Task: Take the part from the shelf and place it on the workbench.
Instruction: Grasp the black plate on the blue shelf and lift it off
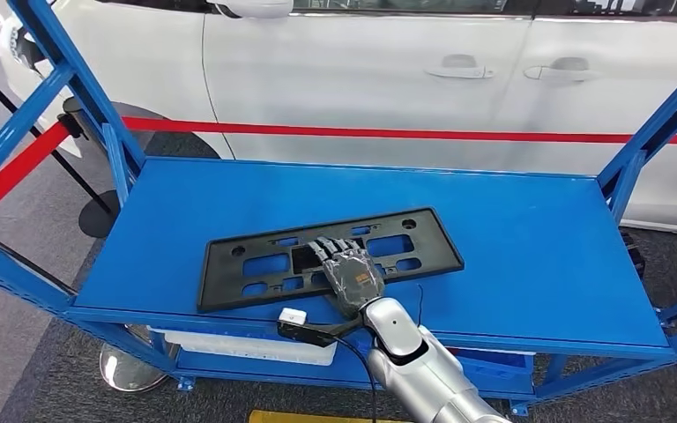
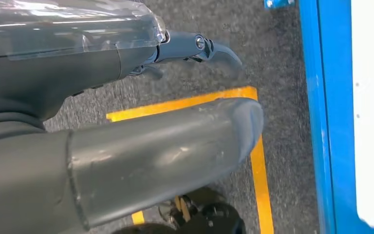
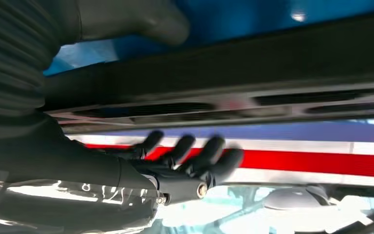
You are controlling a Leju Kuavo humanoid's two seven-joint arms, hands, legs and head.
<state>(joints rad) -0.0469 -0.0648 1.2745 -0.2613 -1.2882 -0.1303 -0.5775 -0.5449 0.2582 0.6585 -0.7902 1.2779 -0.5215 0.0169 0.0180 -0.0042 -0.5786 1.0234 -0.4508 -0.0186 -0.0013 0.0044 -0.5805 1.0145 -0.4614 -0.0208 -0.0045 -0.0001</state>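
Flat on shelf (image 1: 529,229): part (image 1: 256,264), right robot hand (image 1: 345,269) atop

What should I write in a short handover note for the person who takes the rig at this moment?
Right hand: lies on the black part, fingers spread over its middle; the right wrist view shows the thumb on one side of the part's edge and the fingers on the other, so a grip seems to be forming; not sure it is closed.
Left hand: hangs by the floor, holds nothing.
Part: flat on the blue shelf.
Done: reach.
Left: grip, lift, carry to the workbench.
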